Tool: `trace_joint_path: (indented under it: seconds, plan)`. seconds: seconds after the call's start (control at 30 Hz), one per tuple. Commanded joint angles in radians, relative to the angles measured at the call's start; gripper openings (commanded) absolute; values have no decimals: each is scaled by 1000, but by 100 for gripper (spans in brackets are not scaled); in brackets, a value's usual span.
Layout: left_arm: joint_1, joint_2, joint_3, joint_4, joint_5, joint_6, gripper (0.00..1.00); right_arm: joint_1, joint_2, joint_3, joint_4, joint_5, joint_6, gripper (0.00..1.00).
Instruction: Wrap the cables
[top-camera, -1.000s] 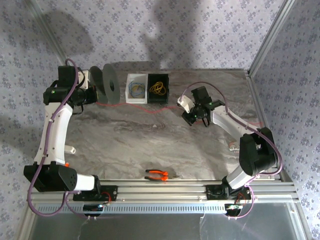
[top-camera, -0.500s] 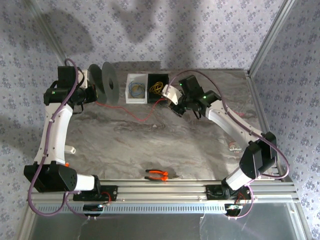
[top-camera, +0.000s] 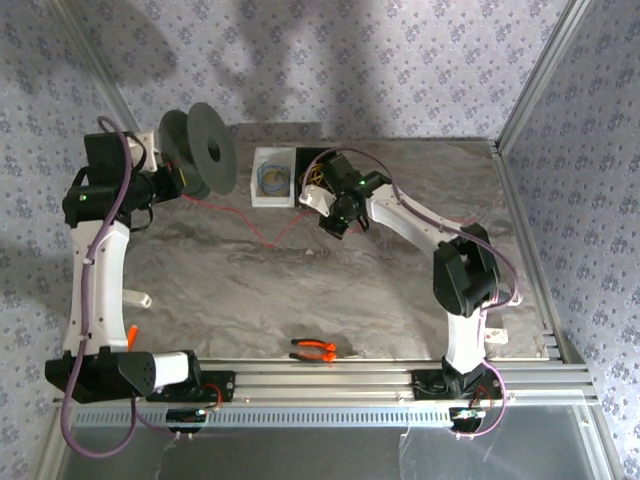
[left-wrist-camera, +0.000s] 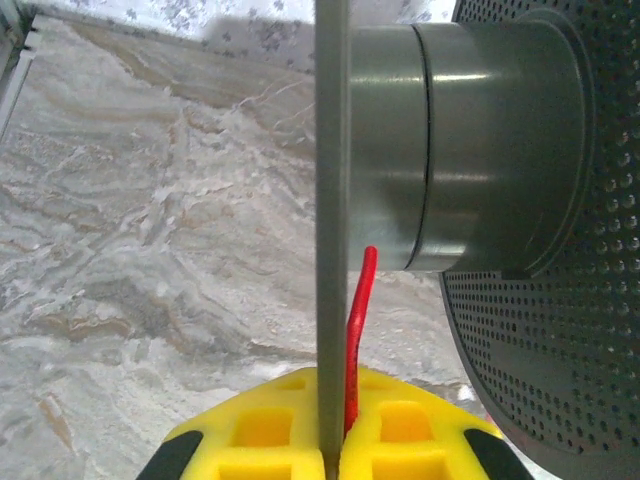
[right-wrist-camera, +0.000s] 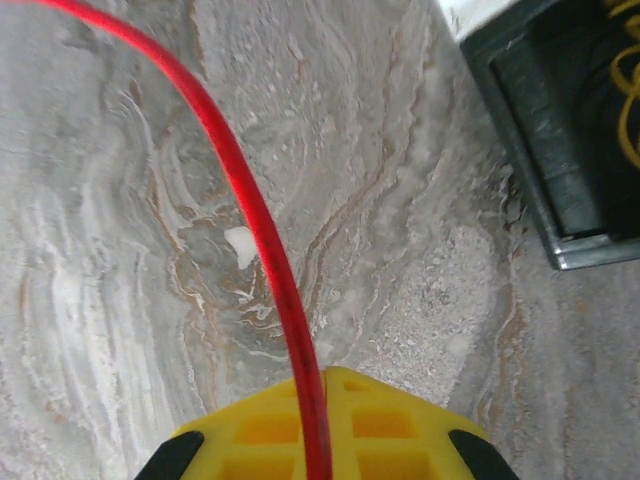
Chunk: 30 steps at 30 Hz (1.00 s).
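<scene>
Grey marbled tabletop (top-camera: 250, 290), lilac floral walls (top-camera: 400, 60), aluminium rail (top-camera: 350, 380) at near edge. Rear: white bin (top-camera: 256, 178), black bin (right-wrist-camera: 525, 150); front: pliers (top-camera: 313, 348). The left gripper (left-wrist-camera: 332, 425), clamped on the spool (top-camera: 205, 150) flange, rear left. One red cable (top-camera: 262, 222), from spool across tabletop to right gripper (right-wrist-camera: 315, 420), pinched in its closed jaws.

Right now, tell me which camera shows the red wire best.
Right wrist: the red wire arcs large and sharp into the jaws. The top view shows a faint thread from the spool; the left wrist, a short piece beside the spool.
</scene>
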Motion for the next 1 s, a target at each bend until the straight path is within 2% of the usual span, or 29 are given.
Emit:
trace_joint_path:
  seconds: [0.0,0.1,0.27,0.47,0.53,0.73,0.87,0.97]
  plan:
    - [17,-47,41,72,169,-33,0,-34,63,132,-79,41,47,0]
    - [23,-72,27,48,226,-13,0,-76,136,254,-140,60,90,0]
    - [24,-108,2,-29,259,61,0,-151,277,529,-252,95,112,0]
    - [10,-122,-11,-155,222,170,0,-245,457,900,-365,103,153,0]
    - [-17,-115,-16,-199,170,208,0,-273,483,968,-361,102,183,0]
    - [-172,-68,-33,-288,-67,275,0,-296,460,975,-313,54,219,0]
    - [-311,10,-40,-328,-297,285,0,-274,440,973,-306,24,237,0]
    - [-379,92,-40,-355,-450,274,0,-243,427,975,-302,10,258,0]
